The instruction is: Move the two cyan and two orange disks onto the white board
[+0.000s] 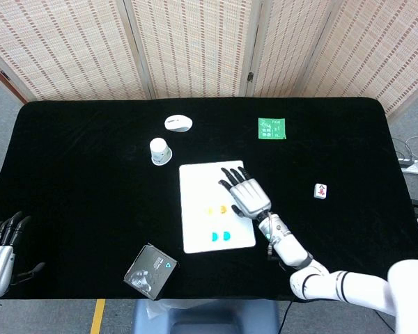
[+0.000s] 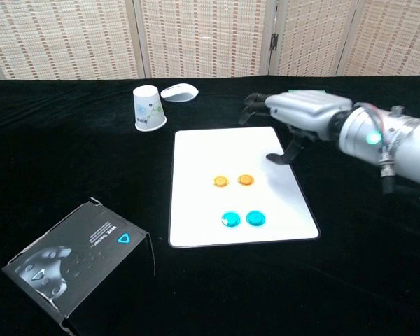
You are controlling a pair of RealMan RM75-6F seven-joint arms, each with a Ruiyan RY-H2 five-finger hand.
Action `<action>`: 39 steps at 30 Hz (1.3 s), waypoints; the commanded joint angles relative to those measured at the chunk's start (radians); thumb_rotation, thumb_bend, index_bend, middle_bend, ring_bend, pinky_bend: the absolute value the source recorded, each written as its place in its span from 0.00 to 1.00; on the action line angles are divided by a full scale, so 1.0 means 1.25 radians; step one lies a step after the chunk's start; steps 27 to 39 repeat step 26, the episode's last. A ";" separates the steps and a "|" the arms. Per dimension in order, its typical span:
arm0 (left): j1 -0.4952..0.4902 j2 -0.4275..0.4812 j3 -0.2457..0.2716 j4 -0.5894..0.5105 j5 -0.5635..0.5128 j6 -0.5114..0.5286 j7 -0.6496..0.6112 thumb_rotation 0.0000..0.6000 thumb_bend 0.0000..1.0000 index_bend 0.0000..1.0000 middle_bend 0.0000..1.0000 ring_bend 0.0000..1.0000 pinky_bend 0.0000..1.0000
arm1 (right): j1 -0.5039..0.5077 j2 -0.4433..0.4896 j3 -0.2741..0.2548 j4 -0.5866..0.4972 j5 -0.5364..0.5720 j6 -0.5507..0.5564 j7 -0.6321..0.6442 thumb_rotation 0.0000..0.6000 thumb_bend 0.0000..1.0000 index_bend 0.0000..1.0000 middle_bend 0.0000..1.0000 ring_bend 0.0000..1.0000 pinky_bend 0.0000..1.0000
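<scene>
Two orange disks (image 2: 221, 181) (image 2: 246, 180) lie side by side on the white board (image 2: 196, 154), with two cyan disks (image 2: 230, 219) (image 2: 255, 218) below them. In the head view the orange disks (image 1: 210, 210) (image 1: 223, 209) and cyan disks (image 1: 214, 236) (image 1: 226, 236) show on the same white board (image 1: 198, 184). My right hand (image 2: 301, 115) hovers above the board's far right edge, fingers apart and holding nothing; the head view shows the right hand (image 1: 246, 194) just right of the orange disks. My left hand (image 1: 0, 243) hangs open off the table's near left corner.
A white paper cup (image 2: 148, 108) stands upside down behind the board, with a white mouse (image 2: 178, 92) beyond it. A dark box (image 2: 77, 259) lies near the front left. A green card (image 1: 272, 128) and a mahjong tile (image 1: 321, 191) sit to the right.
</scene>
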 commanded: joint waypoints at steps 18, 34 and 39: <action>-0.036 -0.010 -0.013 -0.038 0.015 -0.022 0.048 1.00 0.19 0.08 0.00 0.01 0.00 | -0.414 0.354 -0.178 -0.202 -0.283 0.483 0.221 1.00 0.42 0.00 0.00 0.00 0.00; -0.038 -0.009 -0.016 -0.056 0.019 -0.011 0.062 1.00 0.19 0.08 0.00 0.01 0.00 | -0.502 0.364 -0.214 -0.177 -0.324 0.532 0.304 1.00 0.42 0.00 0.00 0.00 0.00; -0.038 -0.009 -0.016 -0.056 0.019 -0.011 0.062 1.00 0.19 0.08 0.00 0.01 0.00 | -0.502 0.364 -0.214 -0.177 -0.324 0.532 0.304 1.00 0.42 0.00 0.00 0.00 0.00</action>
